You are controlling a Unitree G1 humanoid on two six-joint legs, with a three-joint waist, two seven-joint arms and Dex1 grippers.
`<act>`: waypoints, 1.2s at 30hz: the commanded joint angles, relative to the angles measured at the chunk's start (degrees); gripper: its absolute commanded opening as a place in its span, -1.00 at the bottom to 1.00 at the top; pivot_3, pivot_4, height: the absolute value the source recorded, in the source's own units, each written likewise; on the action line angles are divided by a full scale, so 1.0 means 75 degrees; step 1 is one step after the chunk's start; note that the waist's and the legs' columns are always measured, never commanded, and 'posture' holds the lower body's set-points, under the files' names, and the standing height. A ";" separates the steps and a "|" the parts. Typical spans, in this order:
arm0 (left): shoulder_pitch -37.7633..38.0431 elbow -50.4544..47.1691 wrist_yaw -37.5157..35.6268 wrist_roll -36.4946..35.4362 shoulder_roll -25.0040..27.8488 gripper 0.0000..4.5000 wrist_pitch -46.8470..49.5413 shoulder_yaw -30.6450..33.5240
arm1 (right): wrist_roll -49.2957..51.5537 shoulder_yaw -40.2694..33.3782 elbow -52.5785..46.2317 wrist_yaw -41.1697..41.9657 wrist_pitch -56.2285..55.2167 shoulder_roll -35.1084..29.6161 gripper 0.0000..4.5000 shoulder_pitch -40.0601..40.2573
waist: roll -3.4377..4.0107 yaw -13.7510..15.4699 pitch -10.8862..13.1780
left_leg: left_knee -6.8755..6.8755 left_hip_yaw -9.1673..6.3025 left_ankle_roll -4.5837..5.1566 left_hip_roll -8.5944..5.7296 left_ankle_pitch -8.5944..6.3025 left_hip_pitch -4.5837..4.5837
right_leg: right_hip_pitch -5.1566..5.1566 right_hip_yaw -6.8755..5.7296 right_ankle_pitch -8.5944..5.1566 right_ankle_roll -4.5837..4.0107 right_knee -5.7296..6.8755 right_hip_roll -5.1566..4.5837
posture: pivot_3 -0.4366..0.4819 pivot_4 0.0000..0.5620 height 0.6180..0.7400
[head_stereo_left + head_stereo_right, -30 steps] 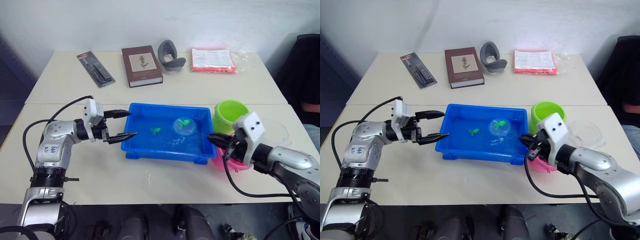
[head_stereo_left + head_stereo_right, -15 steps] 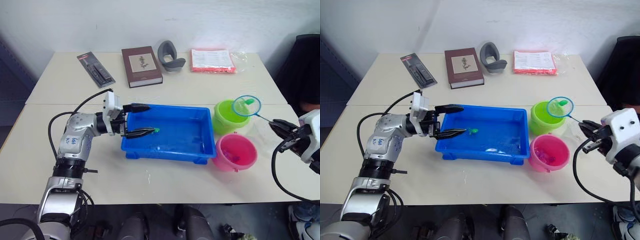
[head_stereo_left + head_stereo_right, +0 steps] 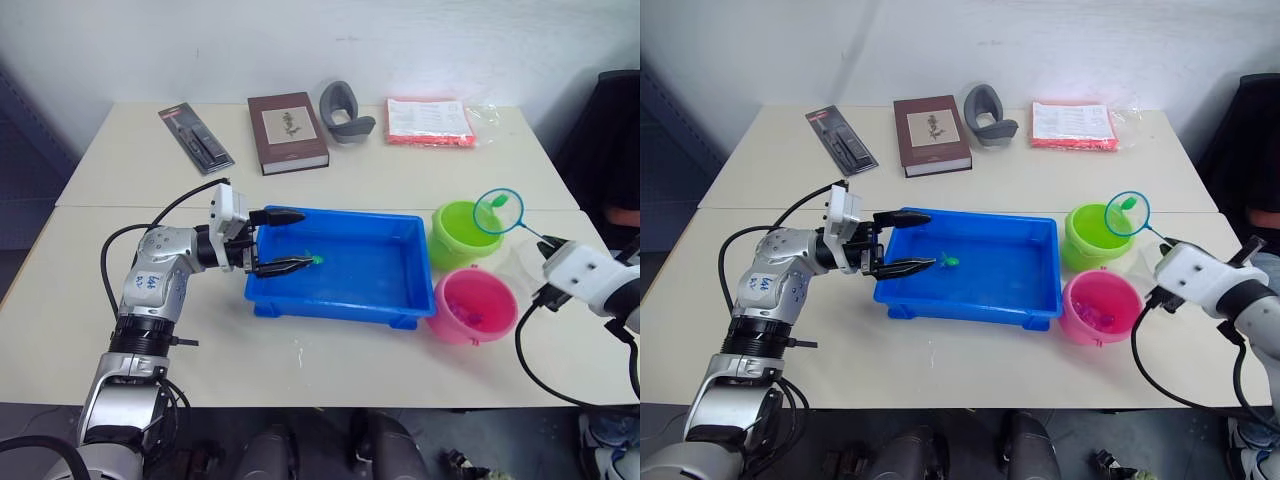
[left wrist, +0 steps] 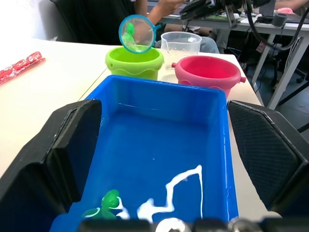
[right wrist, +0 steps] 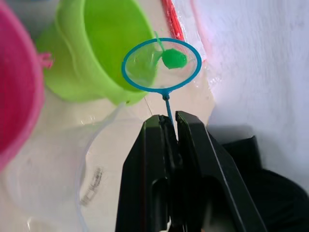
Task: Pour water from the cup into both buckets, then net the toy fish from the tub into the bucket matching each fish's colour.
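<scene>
The blue tub sits mid-table with one green toy fish in its water. My left gripper stands open over the tub's left end, its fingers high above the fish. To the tub's right are the lime green bucket and the pink bucket. My right gripper is shut on the thin handle of a small blue-ringed net. The net is held above the green bucket's right rim, with a green fish in it. The clear cup stands just right of the buckets.
Along the table's far side lie a black and red package, a brown book, a grey curved object and a red and white packet. A person sits beyond the buckets in the left wrist view.
My right gripper lifted the net with a green fish out of the tub and over to the green bucket. My left gripper moved in over the tub's left end.
</scene>
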 commanded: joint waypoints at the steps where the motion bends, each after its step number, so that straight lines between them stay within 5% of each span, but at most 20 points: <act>1: -0.0072 -0.0044 0.0021 0.0006 -0.0003 0.99 -0.0182 0.0084 | -0.1096 -0.0125 0.0491 -0.0886 -0.1203 -0.0216 -1.00 -0.0037 | -0.0001 -0.0004 0.0000 | 0.0000 -0.0001 -0.0001 0.0002 0.0000 0.0000 | 0.0000 0.0000 0.0000 0.0000 0.0000 0.0001 | -0.05 -0.47 1.00; 10: -0.0079 0.0150 -0.0035 0.0010 0.0011 0.99 -0.0370 0.0096 | -0.1825 -0.0251 0.1002 -0.1599 -0.2454 -0.0212 -1.00 -0.0239 | 0.0000 -0.0001 0.0000 | 0.0001 -0.0005 -0.0005 0.0005 0.0003 0.0000 | 0.0000 0.0000 0.0000 0.0000 0.0001 0.0005 | -0.05 -0.47 1.00; 17: 0.0075 0.0470 -0.0272 0.0047 0.0528 0.99 -0.0567 0.0351 | 0.3542 0.0135 -0.0905 0.0868 0.0187 0.0911 -1.00 -0.0906 | 0.0014 -0.0048 0.0002 | 0.0003 -0.0015 -0.0005 0.0012 0.0004 0.0002 | 0.0005 -0.0006 0.0000 -0.0001 0.0000 0.0017 | -0.05 -0.47 1.00; 22: 0.0343 0.0657 -0.0499 0.0111 0.1100 0.99 -0.0843 0.0508 | 0.5254 0.1194 -0.2583 0.1610 0.3374 0.0634 -1.00 -0.1288 | 0.0016 -0.0064 0.0002 | 0.0003 -0.0022 -0.0004 0.0012 0.0004 0.0002 | 0.0005 -0.0013 -0.0001 -0.0005 0.0002 0.0009 | -0.05 -0.47 1.00; 26: 0.0649 0.0417 -0.0494 0.0108 0.1401 0.99 -0.0806 0.0566 | 0.5069 0.2468 -0.2976 0.1365 0.5114 0.0811 -1.00 -0.2162 | 0.0015 -0.0047 0.0002 | 0.0012 -0.0025 -0.0002 0.0009 0.0003 -0.0003 | 0.0004 -0.0016 0.0003 -0.0011 0.0003 -0.0004 | -0.05 -0.47 1.00; 36: 0.1364 -0.0211 -0.0262 0.0075 0.1725 0.99 -0.0586 0.0679 | 0.2867 0.5310 -0.1035 0.1907 0.5632 0.1954 -1.00 -0.5011 | 0.0012 -0.0037 0.0001 | 0.0020 -0.0025 0.0005 0.0007 0.0003 -0.0013 | -0.0001 -0.0028 0.0005 -0.0014 0.0002 -0.0006 | -0.05 -0.47 1.00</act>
